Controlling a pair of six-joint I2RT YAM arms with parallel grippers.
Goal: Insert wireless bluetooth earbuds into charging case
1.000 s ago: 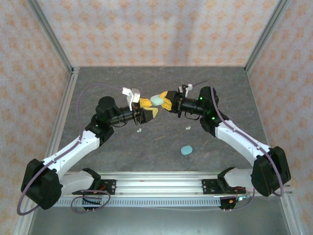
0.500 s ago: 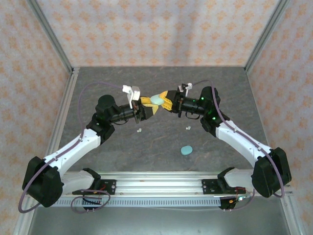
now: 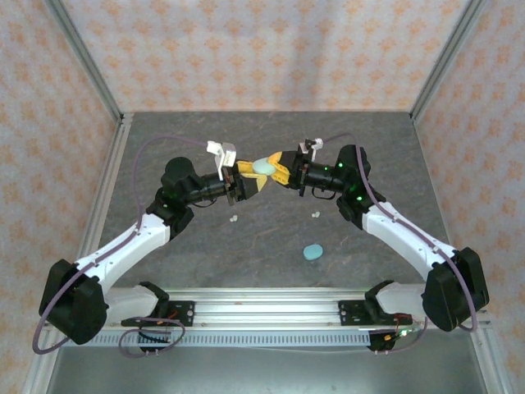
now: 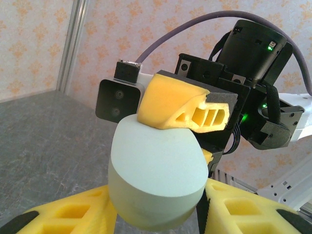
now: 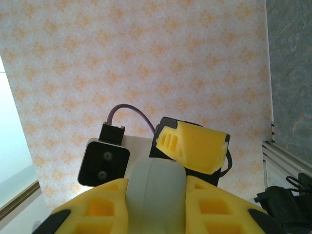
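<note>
A pale teal oval charging case (image 3: 262,167) hangs in the air over the middle of the table, held from both sides. My left gripper (image 3: 254,176) is shut on its lower part; in the left wrist view the case (image 4: 156,175) sits between my yellow fingers (image 4: 243,207). My right gripper (image 3: 276,169) is shut on the case (image 5: 156,195) from the other side, and the lid seam looks closed. Small whitish earbuds lie on the table: a pair (image 3: 234,219) under the left arm and a pair (image 3: 315,214) under the right arm.
A second teal case (image 3: 312,252) lies on the grey table nearer the front right. Patterned walls with metal posts enclose the table on three sides. The aluminium rail (image 3: 271,308) with the arm bases runs along the near edge.
My left gripper has moved slightly toward the case and narrowed its fingers onto it. The right gripper has kept its hold without moving.
</note>
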